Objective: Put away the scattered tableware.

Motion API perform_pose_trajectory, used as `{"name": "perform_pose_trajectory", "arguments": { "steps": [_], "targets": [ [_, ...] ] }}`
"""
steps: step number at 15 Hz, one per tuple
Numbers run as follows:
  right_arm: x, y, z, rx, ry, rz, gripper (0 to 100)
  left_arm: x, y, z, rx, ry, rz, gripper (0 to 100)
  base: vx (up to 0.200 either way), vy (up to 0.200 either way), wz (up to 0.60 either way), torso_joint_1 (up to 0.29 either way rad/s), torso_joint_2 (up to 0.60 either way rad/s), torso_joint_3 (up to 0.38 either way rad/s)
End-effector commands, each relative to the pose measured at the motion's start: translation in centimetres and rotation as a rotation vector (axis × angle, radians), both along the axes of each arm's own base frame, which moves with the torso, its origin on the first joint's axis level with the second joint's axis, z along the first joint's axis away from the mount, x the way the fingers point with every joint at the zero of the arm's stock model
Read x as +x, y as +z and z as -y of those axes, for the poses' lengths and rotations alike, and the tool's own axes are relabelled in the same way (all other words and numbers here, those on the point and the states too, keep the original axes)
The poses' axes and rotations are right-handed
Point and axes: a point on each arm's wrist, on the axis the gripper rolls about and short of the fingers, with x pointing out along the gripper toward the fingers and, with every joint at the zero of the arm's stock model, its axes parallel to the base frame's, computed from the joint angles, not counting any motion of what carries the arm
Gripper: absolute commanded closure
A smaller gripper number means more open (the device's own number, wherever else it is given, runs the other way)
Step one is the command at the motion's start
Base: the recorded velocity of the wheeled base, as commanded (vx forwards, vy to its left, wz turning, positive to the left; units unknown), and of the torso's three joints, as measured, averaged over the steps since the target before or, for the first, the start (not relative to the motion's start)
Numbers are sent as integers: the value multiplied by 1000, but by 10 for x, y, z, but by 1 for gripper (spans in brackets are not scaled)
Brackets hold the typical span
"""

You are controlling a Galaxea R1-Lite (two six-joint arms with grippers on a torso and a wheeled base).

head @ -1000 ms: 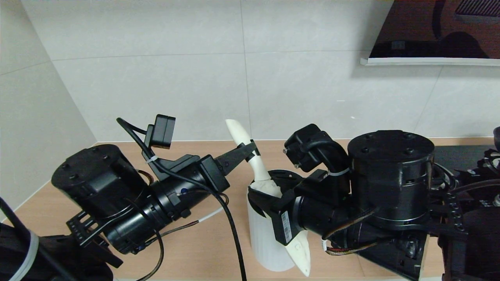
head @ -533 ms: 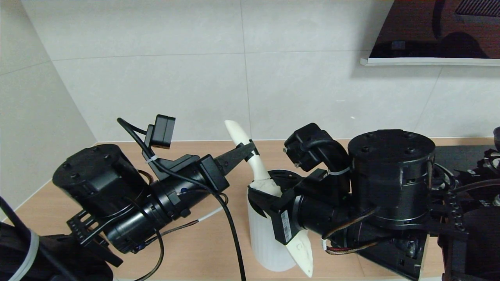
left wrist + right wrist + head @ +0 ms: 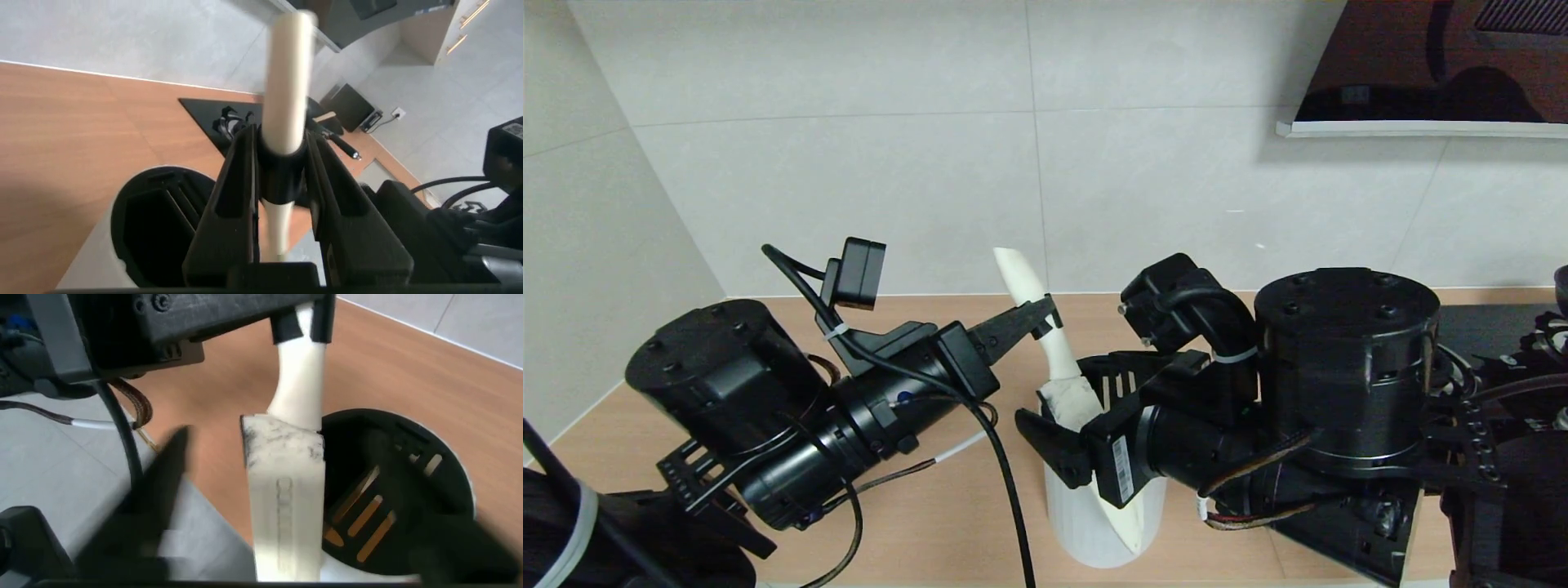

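Insertion of the white utensil (image 3: 1023,278) into the white holder (image 3: 1078,523) is looking like the step in hand. The left hand (image 3: 1045,320) is clamping the utensil's slim handle partway down, holding it close to upright and leaning slightly, so the handle end is pointing up towards the tiled wall. Its broader lower part is hanging down at the holder's mouth. The holder is standing on the wooden tabletop (image 3: 931,523) between the two arms, with a black slotted insert (image 3: 400,498) sitting inside it.

The right hand (image 3: 1066,392) is spread wide and gripping nothing, one finger lying on either side of the utensil's broad section, just at the holder's rim. In the head view the pointed tip is showing pale against the holder's front wall, and I cannot tell whether it is running inside the holder or down the outside.

If it is outside, the next move is probably calling for the left hand to lift, bring the tip over the insert's opening and lower it straight. If it is already inside, the left hand is needing only to ease down and let go, while the right hand is staying clear or steadying the holder.
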Motion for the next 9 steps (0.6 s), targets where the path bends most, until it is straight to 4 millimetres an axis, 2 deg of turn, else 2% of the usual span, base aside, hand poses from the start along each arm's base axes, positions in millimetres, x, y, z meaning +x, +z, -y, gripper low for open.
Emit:
{"name": "perform_pose_trajectory", "arguments": {
  "steps": [1,4,9],
  "targets": [
    [-1,3,2,7,0,4,0,-1,3,-1,-10,0,12,100,0,0,0,0,0,0],
    [-2,12,9,29,-9,20,0,-3,7,-2,-39,2,58,100,0,0,0,0,0,0],
    [3,34,33,86,-65,61,0,-9,23,-7,-68,17,105,100,0,0,0,0,0,0]
  ]
}}
